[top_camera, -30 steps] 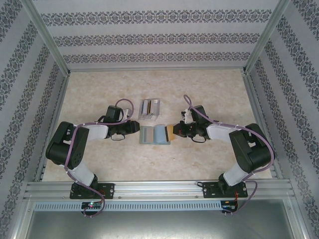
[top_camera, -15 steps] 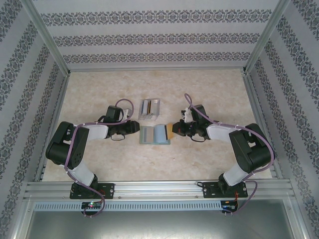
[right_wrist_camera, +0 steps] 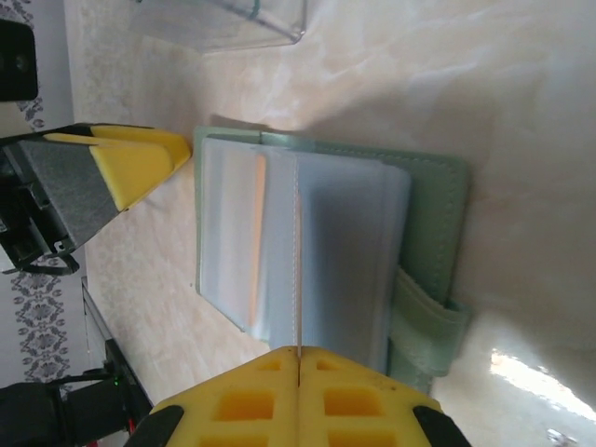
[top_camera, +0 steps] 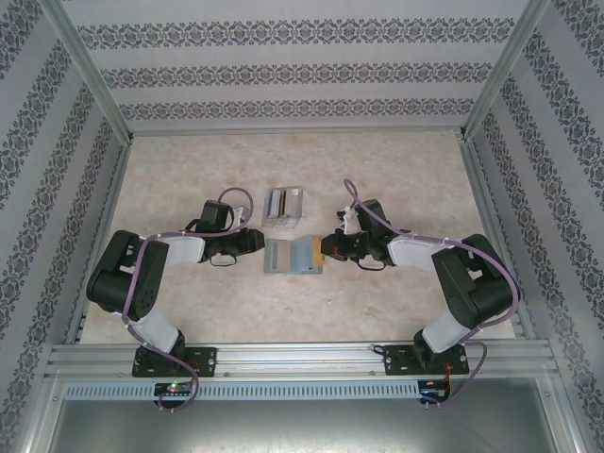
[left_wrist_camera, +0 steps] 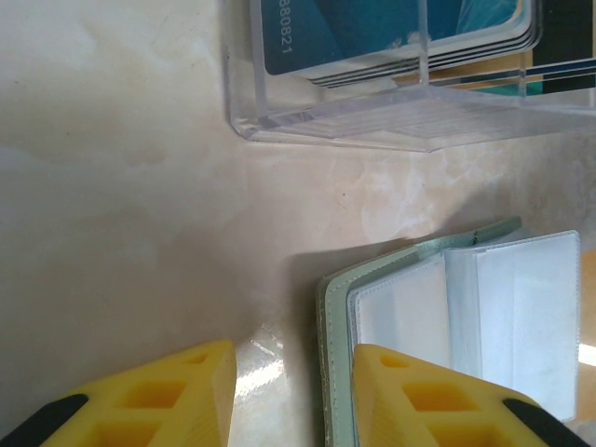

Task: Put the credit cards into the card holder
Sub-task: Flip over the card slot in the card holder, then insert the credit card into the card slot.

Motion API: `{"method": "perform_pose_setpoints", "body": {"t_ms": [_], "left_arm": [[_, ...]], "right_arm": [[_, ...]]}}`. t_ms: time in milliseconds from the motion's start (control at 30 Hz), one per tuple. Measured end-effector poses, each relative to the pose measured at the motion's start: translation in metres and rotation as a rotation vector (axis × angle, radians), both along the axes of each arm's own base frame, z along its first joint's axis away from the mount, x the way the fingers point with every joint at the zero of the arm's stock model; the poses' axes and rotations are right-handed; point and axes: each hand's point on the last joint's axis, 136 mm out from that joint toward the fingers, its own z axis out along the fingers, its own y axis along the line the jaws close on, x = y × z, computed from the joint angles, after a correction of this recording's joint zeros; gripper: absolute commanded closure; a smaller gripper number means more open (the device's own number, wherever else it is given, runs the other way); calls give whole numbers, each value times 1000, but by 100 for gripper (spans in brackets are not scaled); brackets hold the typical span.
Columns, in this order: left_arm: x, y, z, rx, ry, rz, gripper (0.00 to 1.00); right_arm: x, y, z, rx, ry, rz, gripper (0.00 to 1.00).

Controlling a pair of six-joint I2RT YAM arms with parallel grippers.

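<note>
While the floppy card holder (top_camera: 293,255) lies open mid-table — left gripper (left_wrist_camera: 293,372) spread astride its edge, right gripper (right_wrist_camera: 298,358) pinched shut over its pockets — I'd take the stiff, slick credit cards (left_wrist_camera: 372,28) in the rack (left_wrist_camera: 372,121) by a short edge.

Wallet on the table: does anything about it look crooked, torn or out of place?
Nothing stands out. The card holder lies open and flat near the clear rack, pockets smooth and untorn. Its strap pokes out loose from one edge, as expected when open.
</note>
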Motion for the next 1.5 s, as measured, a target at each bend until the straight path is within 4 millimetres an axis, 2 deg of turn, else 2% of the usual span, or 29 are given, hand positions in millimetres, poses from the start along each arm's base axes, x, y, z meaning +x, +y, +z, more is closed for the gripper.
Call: {"method": "perform_pose_setpoints", "body": {"t_ms": [300,500,667,833,967,1033,1133,1333,1500], "left_arm": [[0,0,1,0,0,-1,60],[0,0,1,0,3,-1,60],[0,0,0,2,6,-1,59],[0,0,0,1,6,-1,59],[0,0,1,0,5,-1,59],[0,0,1,0,5,-1,59],[0,0,1,0,5,-1,61],[0,0,0,2,10,-1,65],[-2,0,-2,6,21,0,72]], "right_arm": [[-14,20,3,11,8,48,95],[-6,40,17,36,-30,70,94],[-3,56,6,35,-11,94,95],[-1,53,8,30,-13,83,95],[7,37,24,42,-58,43,94],[13,30,26,46,-71,23,94],[15,23,18,40,-62,13,94],[9,26,-9,33,6,44,94],[5,28,-13,46,24,63,94]]}}
